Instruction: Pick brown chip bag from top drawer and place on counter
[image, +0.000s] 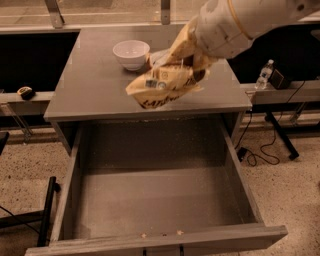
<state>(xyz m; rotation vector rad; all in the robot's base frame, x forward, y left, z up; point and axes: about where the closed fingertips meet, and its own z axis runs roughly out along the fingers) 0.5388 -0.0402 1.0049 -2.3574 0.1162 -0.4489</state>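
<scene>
My gripper (186, 61) is shut on the brown chip bag (162, 86), holding it by its upper right end in the air above the counter (90, 85). The bag hangs tilted, tan-yellow with dark lettering, over the counter's front middle. The arm's white forearm comes in from the upper right. The top drawer (155, 200) is pulled wide open below the counter, and its grey inside holds nothing.
A white bowl (131, 54) stands on the counter at the back, just left of the bag. A water bottle (263, 75) stands on a ledge at the right. Cables and a dark stand leg lie on the speckled floor at the right.
</scene>
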